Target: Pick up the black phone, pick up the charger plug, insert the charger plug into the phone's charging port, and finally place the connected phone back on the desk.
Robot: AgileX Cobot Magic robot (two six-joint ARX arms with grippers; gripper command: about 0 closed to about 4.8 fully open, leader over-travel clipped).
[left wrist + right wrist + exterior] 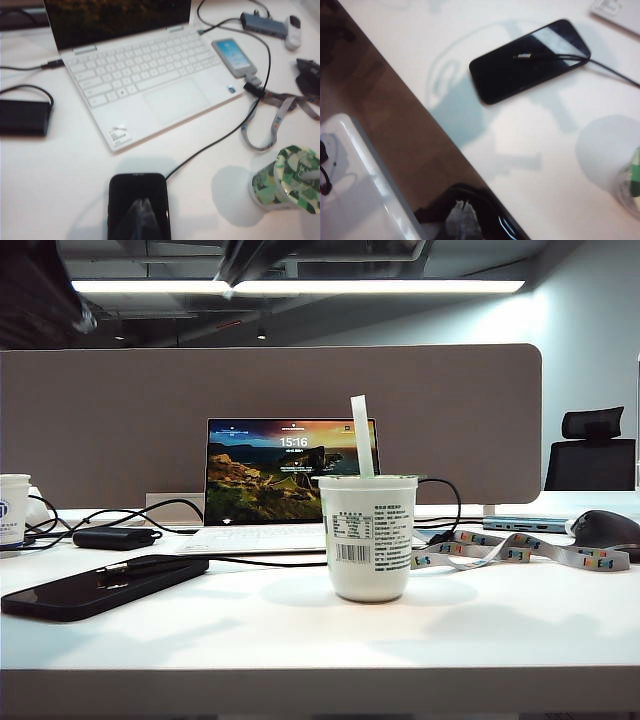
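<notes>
The black phone [100, 588] lies flat near the front left of the white desk [500, 630]. The charger plug [522, 56] rests on the phone's screen [530, 60], its thin black cable [612, 71] trailing off over one short end. The charging port does not show. My left gripper [142, 201] hangs shut and empty above the phone [138, 205]. My right gripper [462, 202] is also shut and empty, beyond the desk's edge and over a glossy black object below, well away from the phone. Both arms show in the exterior view.
A yoghurt cup [367, 537] with a straw stands at the middle front. Behind it is an open white laptop [290, 480]. A matte black box [115, 537] and a mug [12, 508] sit at the left, a lanyard [520, 552] and a mouse [605, 530] at the right.
</notes>
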